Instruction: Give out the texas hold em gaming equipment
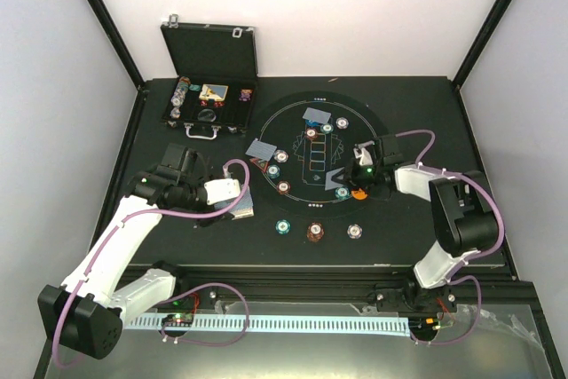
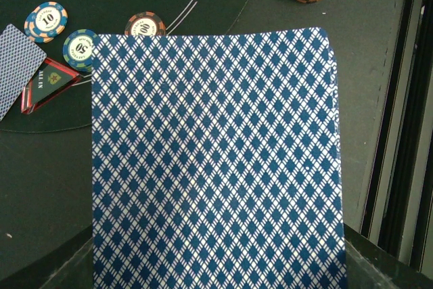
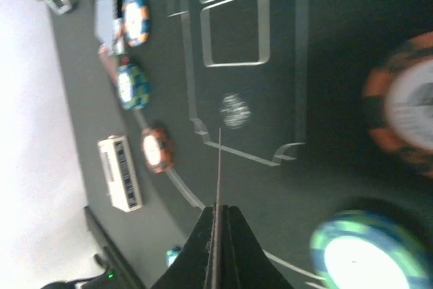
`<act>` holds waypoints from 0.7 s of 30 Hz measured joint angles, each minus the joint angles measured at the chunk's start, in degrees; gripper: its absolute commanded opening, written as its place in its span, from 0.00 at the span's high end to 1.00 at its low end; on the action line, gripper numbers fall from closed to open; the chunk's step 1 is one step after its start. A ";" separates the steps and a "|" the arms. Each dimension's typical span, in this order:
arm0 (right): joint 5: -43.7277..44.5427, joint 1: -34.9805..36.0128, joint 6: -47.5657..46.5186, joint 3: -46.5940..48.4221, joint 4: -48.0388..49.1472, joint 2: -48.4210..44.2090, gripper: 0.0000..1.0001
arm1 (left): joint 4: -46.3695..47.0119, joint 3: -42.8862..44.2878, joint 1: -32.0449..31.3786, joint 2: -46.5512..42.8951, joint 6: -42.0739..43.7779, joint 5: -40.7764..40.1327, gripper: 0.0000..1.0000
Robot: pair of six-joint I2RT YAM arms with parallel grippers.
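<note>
We noted the right gripper point(image 3: 218, 231) pinched shut on one playing card point(image 3: 218, 167), edge-on, its long axis running straight ahead of the fingers toward the centre of the mat point(image 1: 293, 130). This arm was nearer. The left gripper point(image 1: 229, 193) clamped the deck point(image 2: 216, 160), which blocked most of its wrist view. The card's face was hidden.

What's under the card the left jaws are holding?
Left wrist view: a teal chip, a red-brown chip and the red triangle marker peek out past the edges of the blue-backed card. Everything directly beneath it is covered.
</note>
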 measured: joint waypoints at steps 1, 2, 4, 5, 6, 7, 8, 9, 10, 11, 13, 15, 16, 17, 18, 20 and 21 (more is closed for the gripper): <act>0.92 -0.90 -1.09 0.09 -1.29 0.48 0.99 | 0.00 0.00 0.00 0.00 0.00 0.00 0.98; 1.75 -1.60 -2.01 0.31 -2.47 0.96 0.99 | 0.00 0.00 0.00 0.00 0.00 0.00 0.98; 3.50 -2.36 -3.65 1.16 -4.66 1.97 0.99 | 0.00 0.00 0.00 0.00 0.00 0.00 0.98; 4.28 -2.43 -4.39 1.73 -5.57 2.45 0.98 | 0.00 0.00 0.00 0.00 0.00 0.00 0.98; 4.85 -2.43 -4.98 2.19 -6.29 2.78 0.98 | 0.00 0.00 0.00 0.00 0.02 0.00 0.99; 5.64 -2.43 -5.60 2.67 -7.08 3.02 0.98 | 0.00 0.00 0.00 0.00 0.02 -0.02 0.98; 6.23 -2.43 -6.10 2.99 -7.56 3.15 0.96 | 0.02 0.00 0.00 0.00 0.02 -0.02 0.98; 6.95 -2.43 -6.60 3.26 -8.15 3.17 0.95 | 0.00 0.00 0.00 0.00 0.02 -0.02 0.98; 7.43 -2.45 -6.82 3.34 -8.46 3.17 0.94 | 0.00 0.00 0.00 0.00 0.02 -0.02 0.98; 8.44 -2.49 -7.32 3.45 -8.94 3.17 0.91 | 0.00 0.00 0.00 0.00 0.02 -0.02 0.98; 10.36 -2.51 -7.98 3.48 -10.27 3.10 0.82 | 0.00 0.00 0.00 0.00 0.02 -0.02 0.98; 12.31 -2.56 -8.87 3.43 -11.74 2.80 0.77 | 0.00 0.00 0.00 -0.02 0.04 -0.02 0.98; 13.14 -2.60 -9.01 3.32 -12.26 2.43 0.75 | 0.00 0.00 0.00 -0.07 0.04 -0.04 0.99; 14.14 -2.60 -9.29 3.10 -12.87 1.75 0.73 | 0.00 0.00 0.00 -0.15 0.04 -0.04 0.98; 14.91 -2.64 -9.40 2.86 -13.44 1.01 0.72 | 0.00 0.00 0.00 -0.24 0.04 -0.04 0.99; 16.48 -2.67 -9.44 2.32 -14.38 -0.72 0.72 | 0.00 0.00 0.00 -0.26 0.04 -0.02 0.98; 17.16 -2.67 -9.53 2.05 -14.73 -1.44 0.71 | 0.00 0.00 0.00 -0.26 0.04 -0.02 0.98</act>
